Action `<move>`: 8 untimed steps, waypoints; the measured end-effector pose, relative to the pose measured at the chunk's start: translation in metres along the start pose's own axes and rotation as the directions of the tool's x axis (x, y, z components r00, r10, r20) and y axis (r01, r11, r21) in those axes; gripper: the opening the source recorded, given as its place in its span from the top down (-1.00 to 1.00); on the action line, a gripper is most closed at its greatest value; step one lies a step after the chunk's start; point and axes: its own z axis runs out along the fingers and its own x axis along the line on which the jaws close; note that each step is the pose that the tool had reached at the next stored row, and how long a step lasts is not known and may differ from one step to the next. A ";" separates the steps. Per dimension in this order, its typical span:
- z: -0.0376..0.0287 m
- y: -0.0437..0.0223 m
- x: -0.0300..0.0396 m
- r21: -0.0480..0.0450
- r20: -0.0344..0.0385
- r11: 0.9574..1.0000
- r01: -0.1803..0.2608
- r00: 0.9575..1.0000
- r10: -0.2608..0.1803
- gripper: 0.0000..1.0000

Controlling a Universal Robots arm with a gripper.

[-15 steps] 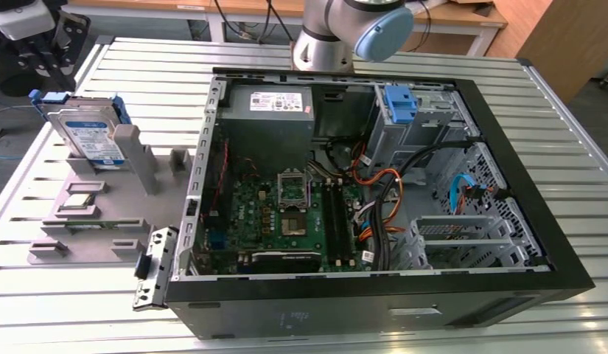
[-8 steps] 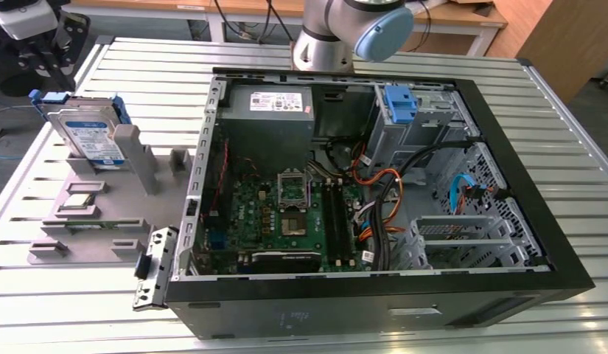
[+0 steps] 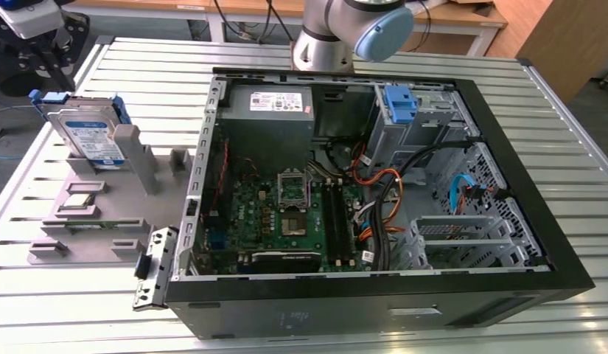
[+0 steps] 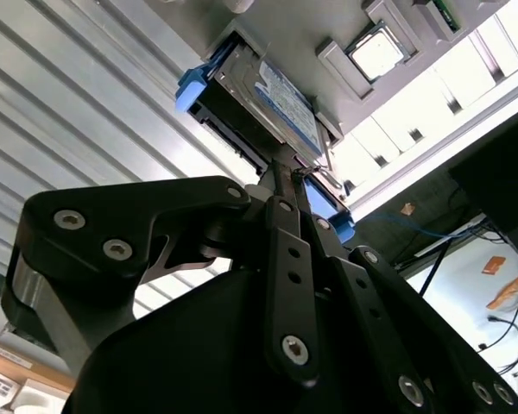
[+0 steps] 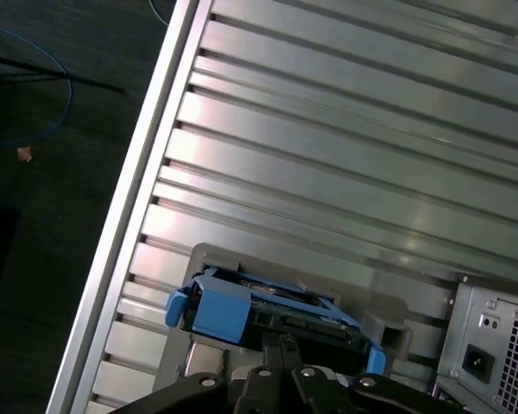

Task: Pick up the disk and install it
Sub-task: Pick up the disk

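At the upper left of the exterior view, your disk [image 3: 88, 131] is standing on edge in a grey stand [image 3: 127, 188] on the slatted table [image 3: 77, 310], well apart from the open computer case [image 3: 382, 302]. In both wrist views your claw [image 5: 282, 343] is hanging clenched, jaws pressed together, just beside the disk's blue frame.

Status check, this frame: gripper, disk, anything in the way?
Gripper at the disk, upper edge, grip unclear. It stands on edge in the grey fixture, outside the computer case. Nothing in between.
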 end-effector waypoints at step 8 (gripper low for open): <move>0.0000 0.0000 0.0000 -0.002 -0.003 0.999 0.053 0.999 -0.053 0.80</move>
